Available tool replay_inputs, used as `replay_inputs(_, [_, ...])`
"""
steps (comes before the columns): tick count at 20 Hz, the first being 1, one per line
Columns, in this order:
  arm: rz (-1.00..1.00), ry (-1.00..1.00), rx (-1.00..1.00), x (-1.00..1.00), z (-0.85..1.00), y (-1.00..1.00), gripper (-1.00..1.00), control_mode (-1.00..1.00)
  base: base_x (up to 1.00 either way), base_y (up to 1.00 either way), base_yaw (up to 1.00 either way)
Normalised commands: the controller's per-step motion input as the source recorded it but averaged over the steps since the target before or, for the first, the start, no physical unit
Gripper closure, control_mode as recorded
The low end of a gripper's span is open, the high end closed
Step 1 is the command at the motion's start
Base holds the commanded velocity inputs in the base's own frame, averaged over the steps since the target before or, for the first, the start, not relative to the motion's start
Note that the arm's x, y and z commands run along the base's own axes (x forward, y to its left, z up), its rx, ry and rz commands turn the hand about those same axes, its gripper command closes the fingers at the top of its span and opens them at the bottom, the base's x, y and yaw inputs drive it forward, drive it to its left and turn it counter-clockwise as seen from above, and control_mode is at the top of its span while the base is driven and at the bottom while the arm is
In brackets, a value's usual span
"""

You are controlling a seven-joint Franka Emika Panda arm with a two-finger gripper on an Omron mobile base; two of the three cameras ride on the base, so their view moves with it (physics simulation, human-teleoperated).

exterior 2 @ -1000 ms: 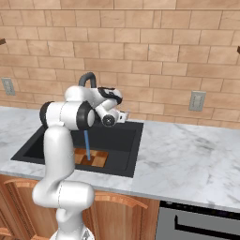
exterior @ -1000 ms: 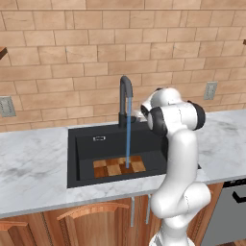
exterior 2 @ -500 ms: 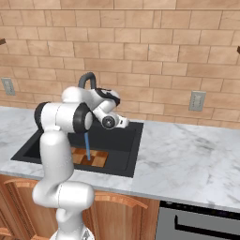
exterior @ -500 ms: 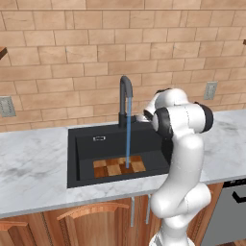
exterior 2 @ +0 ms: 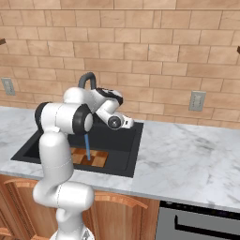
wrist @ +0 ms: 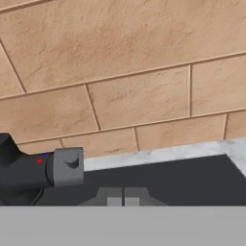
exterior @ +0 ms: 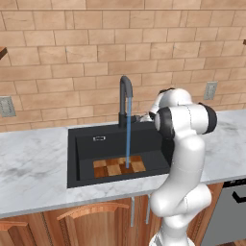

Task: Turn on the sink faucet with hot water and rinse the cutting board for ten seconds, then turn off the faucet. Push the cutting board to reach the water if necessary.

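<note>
Gripper [wrist: 124, 197]: two grey fingertips pressed together with no gap between them and nothing caught in them, facing the brick wall [wrist: 144, 72] above the rear rim of the sink [wrist: 182, 180]. In the left base view the hand is sitting just right of the faucet [exterior: 125, 103] base.

Faucet handle [wrist: 57, 167]: a dark stub with a grey end cap and small red and blue marks, lying left of the fingertips, near them but apart. It is looking rigid and thin; a nudge with clenched fingers against the cap would probably suit it better than a pinch.

Water [exterior: 128, 134]: a thin blue stream, falling straight from the spout and landing on the cutting board [exterior: 119, 166].

Cutting board: lying flat on the floor of the basin [exterior: 86, 149], toward the front, its long axis running left to right along the sink front. It is appearing stiff and light, and, being wet, likely slippery on the black floor. It is best handled by pushing on an edge, not by lifting; no push seems needed, since the stream is already reaching it.

Marble counter [exterior: 33, 168]: surrounding the sink on both sides.
</note>
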Motion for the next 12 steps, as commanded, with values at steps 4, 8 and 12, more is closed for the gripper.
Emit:
replay_inputs(4, [0.0,0.0,0.0,-0.13,0.0,-0.24,1.0,-1.0,0.0,0.0,0.0])
replay_inputs(8, [0.01,0.0,0.0,-0.09,0.0,-0.27,1.0,-1.0,0.0,0.0,0.0])
replay_inputs(12, [0.04,-0.02,0.0,-0.02,0.0,-0.24,1.0,-1.0,0.0,0.0,0.0])
